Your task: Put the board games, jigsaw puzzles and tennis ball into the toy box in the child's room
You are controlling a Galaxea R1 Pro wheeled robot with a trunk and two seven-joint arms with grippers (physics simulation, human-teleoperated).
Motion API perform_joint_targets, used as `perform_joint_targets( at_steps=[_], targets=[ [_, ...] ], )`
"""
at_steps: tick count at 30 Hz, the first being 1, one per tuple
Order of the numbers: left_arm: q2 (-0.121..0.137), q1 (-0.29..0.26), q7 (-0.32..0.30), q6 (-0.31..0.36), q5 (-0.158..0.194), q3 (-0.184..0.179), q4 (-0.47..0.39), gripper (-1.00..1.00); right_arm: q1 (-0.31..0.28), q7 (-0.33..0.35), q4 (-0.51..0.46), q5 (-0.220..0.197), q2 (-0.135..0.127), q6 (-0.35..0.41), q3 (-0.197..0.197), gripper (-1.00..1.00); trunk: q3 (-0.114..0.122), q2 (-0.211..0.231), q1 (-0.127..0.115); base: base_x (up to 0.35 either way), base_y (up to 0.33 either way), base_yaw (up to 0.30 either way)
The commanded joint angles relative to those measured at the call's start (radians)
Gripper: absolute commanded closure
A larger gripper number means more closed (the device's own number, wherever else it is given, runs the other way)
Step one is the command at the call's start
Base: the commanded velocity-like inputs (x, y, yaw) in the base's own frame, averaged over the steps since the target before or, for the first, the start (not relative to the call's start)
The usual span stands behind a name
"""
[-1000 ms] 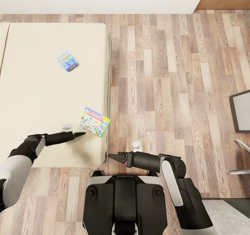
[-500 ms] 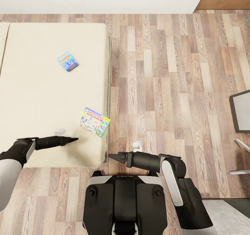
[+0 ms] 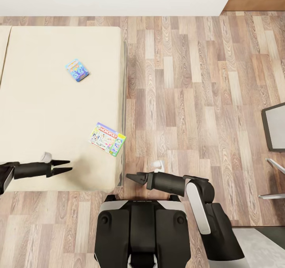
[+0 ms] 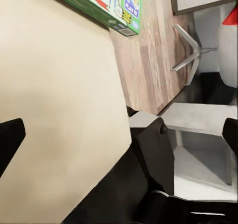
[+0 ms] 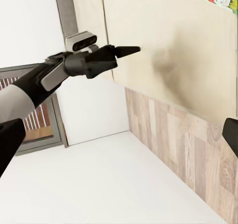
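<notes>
— Where are the games?

— Both on the bed (image 3: 47, 102). The Monopoly box (image 3: 107, 138) lies near its floor-side edge, the small blue box (image 3: 77, 70) further up, well apart.

— And the hands?

— The left gripper (image 3: 65, 166) hovers over the mattress, jaws spread, empty. The right gripper (image 3: 130, 177) sits by the bed's corner, jaws parted too.

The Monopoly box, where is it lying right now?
In the head view the Monopoly box lies flat on the bed, close to the bed's right edge beside the wooden floor. The open left gripper sits apart from it, nearer the robot.
</notes>
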Motion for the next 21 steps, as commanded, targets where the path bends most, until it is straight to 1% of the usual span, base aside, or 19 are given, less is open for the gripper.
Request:
perform_joint_targets(
  at_steps=[1, 4, 6, 7, 9, 10, 11, 12, 13, 14, 15, 16, 17, 21],
  targets=[
    [0.002, 0.0, -0.022, 0.01, -0.01, 0.009, -0.001, -1.0, 0.0, 0.006, 0.0, 0.003, 0.0, 0.004, -0.004, -1.0, 0.0, -0.001, 0.001, 0.0, 0.0, 0.0],
    [0.023, 0.001, -0.03, 0.02, 0.0, 0.016, 0.0, -1.0, 0.0, 0.01, -0.001, 0.002, -0.002, 0.004, -0.018, -1.0, 0.003, -0.001, 0.001, 0.0, 0.0, 0.0],
    [0.03, 0.001, -0.03, 0.038, 0.005, 0.018, 0.001, -1.0, 0.0, 0.012, -0.003, 0.002, -0.002, 0.004, -0.024, -1.0, 0.006, -0.001, 0.001, 0.0, 0.0, 0.0],
    [0.036, 0.001, -0.03, 0.073, 0.013, 0.024, 0.002, -1.0, 0.0, 0.014, -0.004, 0.002, -0.003, 0.004, -0.029, -1.0, 0.008, -0.001, 0.001, 0.0, 0.0, 0.0],
    [0.041, 0.001, -0.03, 0.124, 0.026, 0.035, 0.003, -1.0, 0.0, 0.016, -0.005, 0.002, -0.004, 0.004, -0.034, -1.0, 0.011, -0.001, 0.001, 0.0, 0.0, 0.0],
    [0.044, 0.001, -0.03, 0.179, 0.044, 0.052, 0.003, -1.0, 0.001, 0.017, -0.003, 0.003, -0.008, -0.002, -0.043, -1.0, 0.013, -0.001, 0.001, 0.0, 0.0, 0.0],
    [0.045, 0.001, -0.03, 0.204, 0.053, 0.06, 0.004, -1.0, 0.001, 0.018, -0.003, 0.003, -0.012, -0.009, -0.048, -1.0, 0.014, -0.001, 0.001, 0.0, 0.0, 0.0],
    [0.046, 0.001, -0.03, 0.227, 0.062, 0.068, 0.004, -1.0, 0.001, 0.018, -0.002, 0.002, -0.016, -0.019, -0.054, -1.0, 0.016, -0.001, 0.001, 0.0, 0.0, 0.0],
    [0.047, 0.001, -0.03, 0.262, 0.078, 0.082, 0.005, -1.0, 0.003, 0.019, 0.001, 0.001, -0.03, -0.046, -0.067, -1.0, 0.017, -0.001, 0.001, 0.0, 0.0, 0.0],
    [0.048, 0.002, -0.03, 0.275, 0.083, 0.087, 0.006, -1.0, 0.005, 0.019, 0.002, 0.0, -0.037, -0.061, -0.075, -1.0, 0.019, -0.001, 0.001, 0.0, 0.0, 0.0],
    [0.049, 0.003, -0.03, 0.294, 0.092, 0.094, 0.012, -1.0, 0.017, 0.018, 0.004, -0.003, -0.052, -0.089, -0.089, -1.0, 0.021, -0.001, 0.001, 0.0, 0.0, 0.0],
    [0.049, 0.003, -0.03, 0.301, 0.095, 0.097, 0.018, -1.0, 0.025, 0.018, 0.004, -0.007, -0.059, -0.1, -0.096, -1.0, 0.022, -0.001, 0.001, 0.0, 0.0, 0.0],
    [0.05, 0.004, -0.03, 0.312, 0.1, 0.102, 0.034, -1.0, 0.041, 0.02, 0.004, -0.017, -0.068, -0.115, -0.111, -1.0, 0.024, -0.001, 0.001, 0.0, 0.0, 0.0],
    [0.051, 0.006, -0.03, 0.341, 0.117, 0.112, 0.067, -1.0, 0.068, 0.037, 0.004, -0.054, -0.082, -0.136, -0.142, -1.0, 0.031, -0.001, 0.001, 0.0, 0.0, 0.0]
  ],
)
